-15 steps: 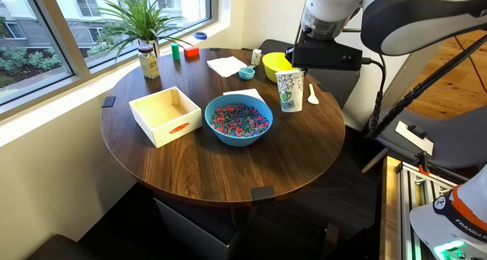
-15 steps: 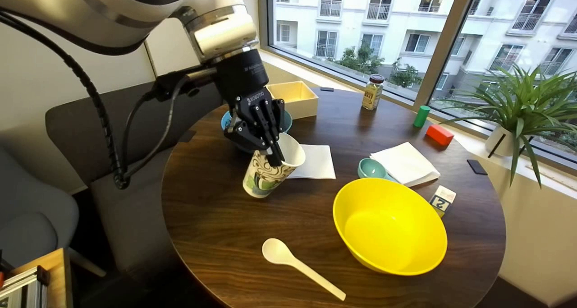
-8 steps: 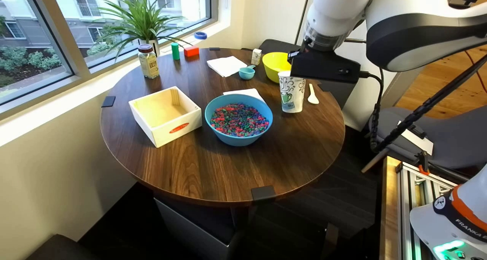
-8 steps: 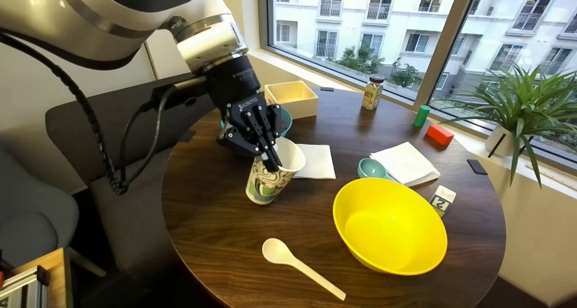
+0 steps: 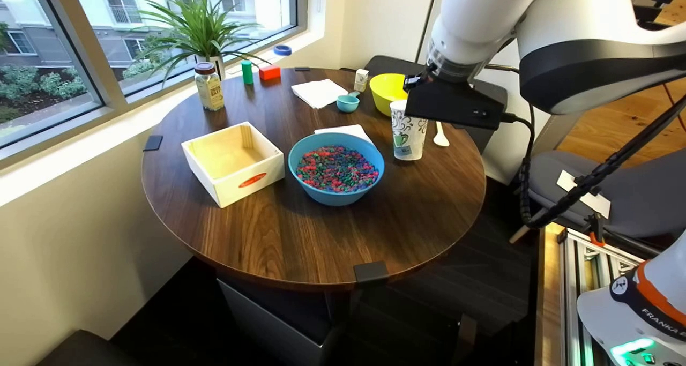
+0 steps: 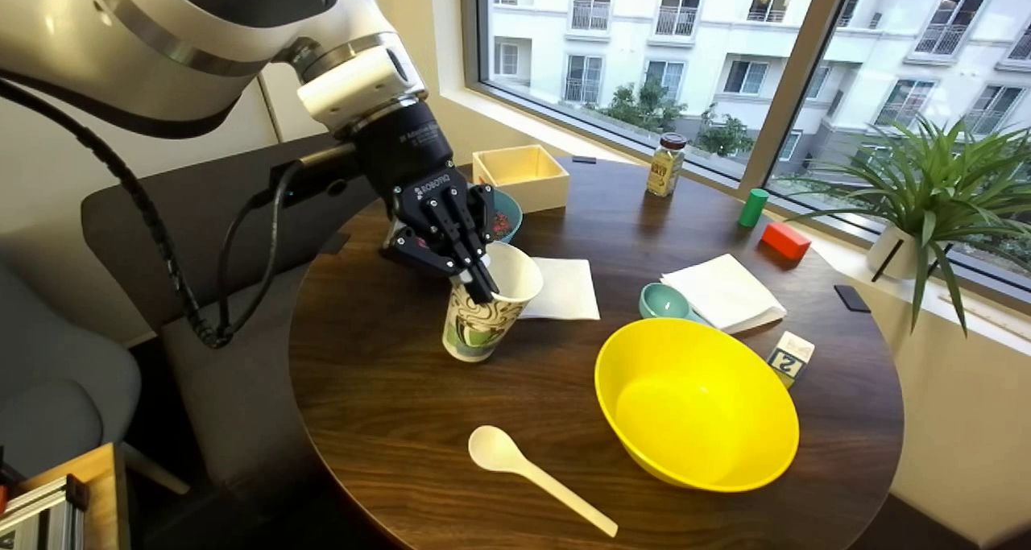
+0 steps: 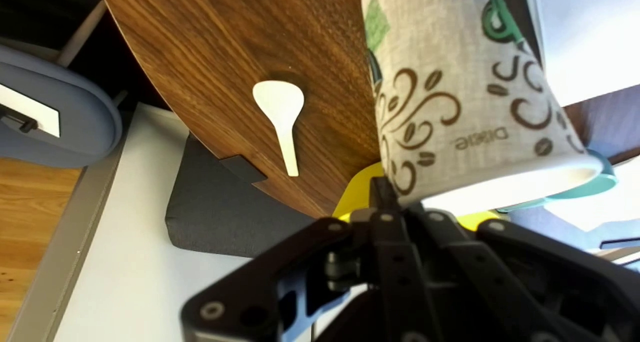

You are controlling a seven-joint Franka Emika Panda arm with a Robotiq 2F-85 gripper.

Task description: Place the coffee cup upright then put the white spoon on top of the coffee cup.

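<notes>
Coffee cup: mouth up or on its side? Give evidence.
Mouth up: in both exterior views, the coffee cup has its wider end on top. Slight lean: yes.

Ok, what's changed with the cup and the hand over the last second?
In an exterior view, the hand has come down a little, and the coffee cup in its grip has turned slightly toward upright, though it still tilts. Nothing new was gripped or let go. The white spoon, yellow bowl and blue bowl stayed put.
</notes>
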